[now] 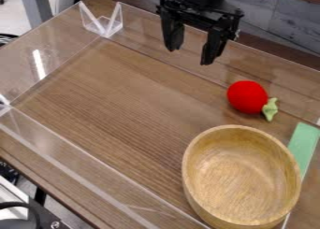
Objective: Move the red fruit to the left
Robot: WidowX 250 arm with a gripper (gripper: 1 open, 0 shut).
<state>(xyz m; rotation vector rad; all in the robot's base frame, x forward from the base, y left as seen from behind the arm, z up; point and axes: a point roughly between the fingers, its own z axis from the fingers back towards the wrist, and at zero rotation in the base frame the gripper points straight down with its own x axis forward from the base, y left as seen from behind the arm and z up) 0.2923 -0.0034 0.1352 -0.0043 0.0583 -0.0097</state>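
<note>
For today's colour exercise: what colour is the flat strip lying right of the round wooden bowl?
Light green: the flat strip shows at the right edge of the camera view.

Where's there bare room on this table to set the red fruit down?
The whole left half of the wooden table is bare, from the clear wall to below the gripper, whose jaws hang open. The right side is crowded: fruit, bowl and a green strip at the edge.
</note>
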